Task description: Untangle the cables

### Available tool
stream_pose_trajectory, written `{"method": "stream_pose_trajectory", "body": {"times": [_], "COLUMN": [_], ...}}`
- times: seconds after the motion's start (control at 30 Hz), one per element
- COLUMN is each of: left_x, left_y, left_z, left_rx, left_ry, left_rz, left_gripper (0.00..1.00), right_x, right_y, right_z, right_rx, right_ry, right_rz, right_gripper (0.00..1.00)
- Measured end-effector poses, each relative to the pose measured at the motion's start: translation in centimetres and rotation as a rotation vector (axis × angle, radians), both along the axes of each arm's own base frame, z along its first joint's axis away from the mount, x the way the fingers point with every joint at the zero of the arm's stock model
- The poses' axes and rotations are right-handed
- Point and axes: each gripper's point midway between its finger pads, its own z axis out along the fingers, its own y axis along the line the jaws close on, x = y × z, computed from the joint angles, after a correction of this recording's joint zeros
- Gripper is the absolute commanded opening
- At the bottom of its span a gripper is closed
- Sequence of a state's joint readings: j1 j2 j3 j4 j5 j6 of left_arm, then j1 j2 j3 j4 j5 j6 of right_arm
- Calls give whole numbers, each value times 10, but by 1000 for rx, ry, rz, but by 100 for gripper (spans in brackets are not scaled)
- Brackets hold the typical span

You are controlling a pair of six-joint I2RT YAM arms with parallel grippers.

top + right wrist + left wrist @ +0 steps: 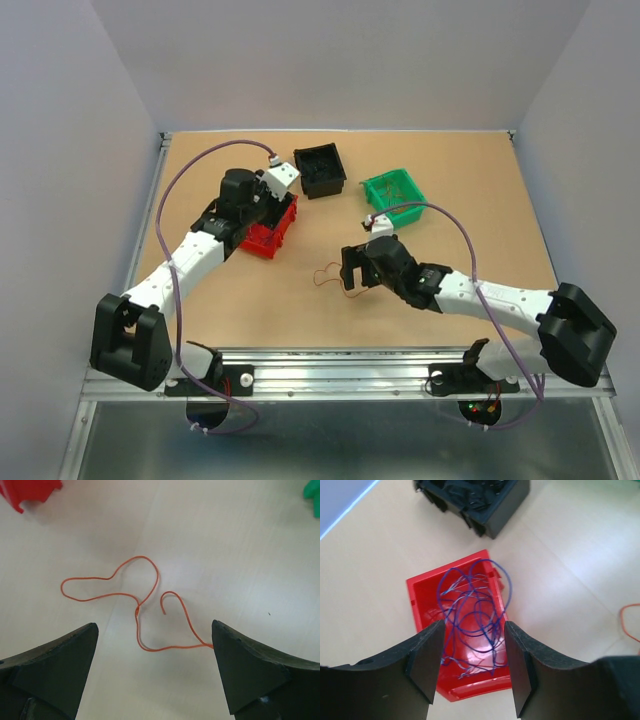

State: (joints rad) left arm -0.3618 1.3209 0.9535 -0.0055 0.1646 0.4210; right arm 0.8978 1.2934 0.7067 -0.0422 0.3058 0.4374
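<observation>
A thin orange wire (135,600) lies looped on the table, also in the top view (328,273). My right gripper (155,645) is open and hovers over it; the wire's one end runs up to the right finger (240,665). A tangle of thin purple wires (475,615) fills the red bin (422,592), which shows in the top view (272,240). My left gripper (472,652) is open above that bin, holding nothing. In the top view the left gripper (262,205) is over the red bin and the right gripper (352,268) is beside the orange wire.
A black bin (320,170) stands at the back centre and also shows in the left wrist view (480,502). A green bin (393,197) with thin wires stands right of it. The table's raised edges frame the board.
</observation>
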Motion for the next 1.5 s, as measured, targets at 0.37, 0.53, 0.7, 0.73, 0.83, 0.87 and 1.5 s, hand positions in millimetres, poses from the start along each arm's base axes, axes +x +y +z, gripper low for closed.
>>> {"method": "stream_pose_trajectory", "body": {"times": [0.37, 0.53, 0.7, 0.73, 0.83, 0.87, 1.5], "left_x": [-45, -61, -70, -71, -74, -75, -71], "left_y": [-47, -61, -71, -72, -73, -74, -69], "left_z": [-18, -24, -35, -37, -40, -40, -47], "left_rx": [-96, -140, -161, -162, -166, -167, -144], "left_ry": [152, 213, 274, 283, 295, 296, 287], "left_rz": [-266, -352, -402, -406, -414, -416, -383], "left_gripper": [61, 58, 57, 57, 57, 57, 57], "right_x": [-2, 3, 8, 9, 12, 13, 20], "right_y": [-4, 4, 19, 21, 25, 27, 13], "right_z": [-47, -72, -74, -74, -75, -76, -40], "right_rx": [-92, -147, -135, -134, -137, -139, -136], "right_ry": [56, 98, 95, 93, 87, 87, -8], "right_rz": [-154, -167, -175, -178, -187, -192, -256], "right_gripper": [99, 98, 90, 88, 76, 68, 0]}}
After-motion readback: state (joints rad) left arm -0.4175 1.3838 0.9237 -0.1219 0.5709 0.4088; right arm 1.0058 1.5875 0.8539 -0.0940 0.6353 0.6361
